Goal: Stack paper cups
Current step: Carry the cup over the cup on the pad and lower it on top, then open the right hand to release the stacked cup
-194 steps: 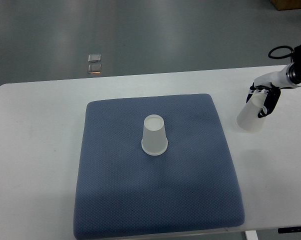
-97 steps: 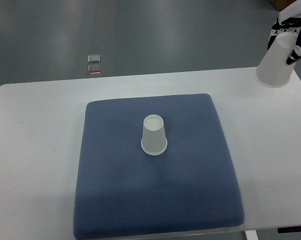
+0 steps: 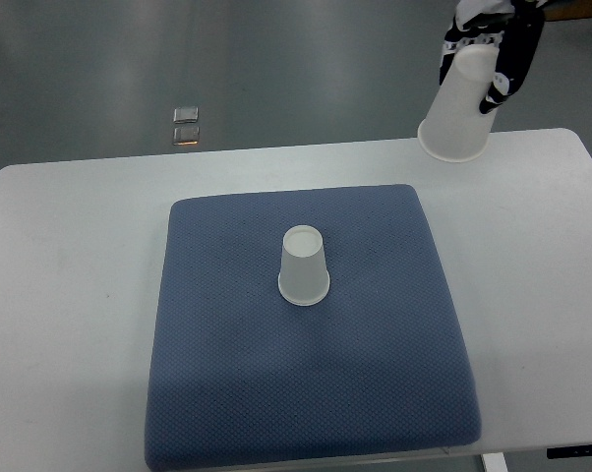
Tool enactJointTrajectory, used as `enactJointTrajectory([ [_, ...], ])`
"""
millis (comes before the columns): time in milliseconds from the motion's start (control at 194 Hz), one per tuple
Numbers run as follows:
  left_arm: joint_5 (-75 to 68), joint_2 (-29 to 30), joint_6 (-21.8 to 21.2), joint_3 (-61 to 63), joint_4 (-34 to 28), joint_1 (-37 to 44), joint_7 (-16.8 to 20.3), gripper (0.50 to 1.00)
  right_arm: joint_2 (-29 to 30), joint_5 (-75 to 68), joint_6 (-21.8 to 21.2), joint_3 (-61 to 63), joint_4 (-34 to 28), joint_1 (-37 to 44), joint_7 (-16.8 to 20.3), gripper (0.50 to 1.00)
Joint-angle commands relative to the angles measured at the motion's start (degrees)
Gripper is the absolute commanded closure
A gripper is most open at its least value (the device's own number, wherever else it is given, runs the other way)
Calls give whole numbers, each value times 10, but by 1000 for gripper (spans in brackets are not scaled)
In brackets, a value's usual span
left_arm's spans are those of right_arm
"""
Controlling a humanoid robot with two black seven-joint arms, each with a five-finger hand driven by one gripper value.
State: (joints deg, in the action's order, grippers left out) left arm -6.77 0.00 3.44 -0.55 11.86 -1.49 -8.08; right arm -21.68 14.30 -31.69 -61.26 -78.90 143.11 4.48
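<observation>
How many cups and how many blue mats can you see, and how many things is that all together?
Paper cups: 2, the cup on the mat and the cup in the robot hand
Blue mats: 1, the blue mat
Total: 3

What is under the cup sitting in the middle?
The upside-down paper cup stands on the blue mat, which lies on the white table. Whatever might be inside the cup is hidden, because its closed bottom faces up.
</observation>
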Motion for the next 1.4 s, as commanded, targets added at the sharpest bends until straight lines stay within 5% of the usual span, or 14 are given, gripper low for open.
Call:
enactJointTrajectory([
  [0,0,0,0,-1,-1,0,0,500,55,-23,0,13,2,11,0,754],
  [646,0,0,0,0,-5,0,-1,500,216,-74,60,75,54,-71,0,750],
  [1038,0,0,0,0,-5,0,0,500,217,-91,103,74,56,-119,0,746],
  [1395,0,0,0,-1,-5,0,0,500,217,-93,124,74,59,-151,1,679],
])
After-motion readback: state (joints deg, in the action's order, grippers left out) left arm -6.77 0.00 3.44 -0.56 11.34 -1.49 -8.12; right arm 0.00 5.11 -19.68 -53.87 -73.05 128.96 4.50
